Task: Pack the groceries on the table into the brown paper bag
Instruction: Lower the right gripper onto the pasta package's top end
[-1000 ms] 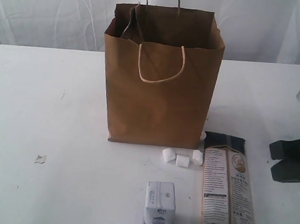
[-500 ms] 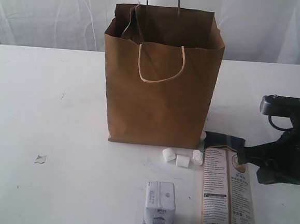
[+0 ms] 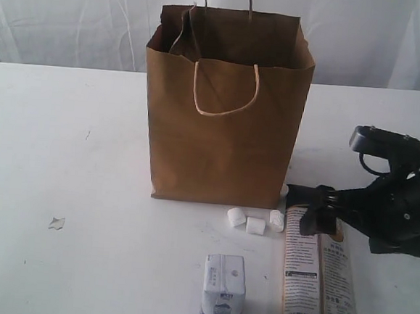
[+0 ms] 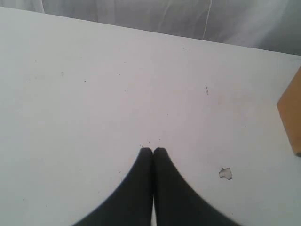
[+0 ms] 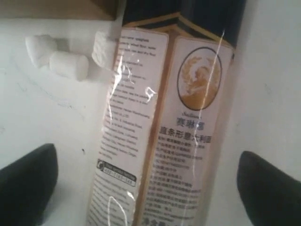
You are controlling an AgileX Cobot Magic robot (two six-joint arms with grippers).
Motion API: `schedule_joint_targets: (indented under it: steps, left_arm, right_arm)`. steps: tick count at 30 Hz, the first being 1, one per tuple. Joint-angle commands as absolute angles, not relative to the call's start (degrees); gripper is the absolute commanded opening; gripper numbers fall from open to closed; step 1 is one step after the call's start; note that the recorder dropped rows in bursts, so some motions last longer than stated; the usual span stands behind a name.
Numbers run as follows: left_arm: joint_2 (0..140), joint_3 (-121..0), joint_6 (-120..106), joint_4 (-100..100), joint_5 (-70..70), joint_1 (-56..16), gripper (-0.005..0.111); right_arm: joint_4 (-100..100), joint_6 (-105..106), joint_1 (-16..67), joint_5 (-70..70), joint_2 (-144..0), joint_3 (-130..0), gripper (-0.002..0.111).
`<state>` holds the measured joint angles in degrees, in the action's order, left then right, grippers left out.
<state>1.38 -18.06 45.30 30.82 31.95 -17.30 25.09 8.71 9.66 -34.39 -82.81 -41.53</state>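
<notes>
We see the right gripper point(image 3: 316, 209), jaws wide and empty, poised over the long dark-topped packet point(image 3: 320, 282) lying flat on the worktop point(image 3: 66, 138) beside the brown paper bag point(image 3: 223, 129), its length square to their closing line.

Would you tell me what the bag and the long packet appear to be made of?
The brown paper bag looks like matte kraft paper: dull brown, creased at its rim. The long dark-topped packet seems wrapped in glossy clear plastic film: bright glare streaks cross its printed label.
</notes>
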Motion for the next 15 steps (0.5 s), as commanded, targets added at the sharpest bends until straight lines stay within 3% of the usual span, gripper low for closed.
schedule_joint_targets:
  steps: [1,11,15]
  left_arm:
    - [1.13,-17.83,45.90,30.88,31.55,-17.14,0.000]
    - [1.13,-17.83,45.90,30.88,31.55,-17.14,0.000]
    - [1.13,-17.83,45.90,30.88,31.55,-17.14,0.000]
  right_arm:
    - [31.62,9.68,9.75,-33.32,-85.04,-41.82,0.105]
    - [32.68,18.21,9.75,-40.44,-91.68,-44.90,0.105]
    - [32.54,18.33,9.75,-35.31,-91.71,-45.64,0.105]
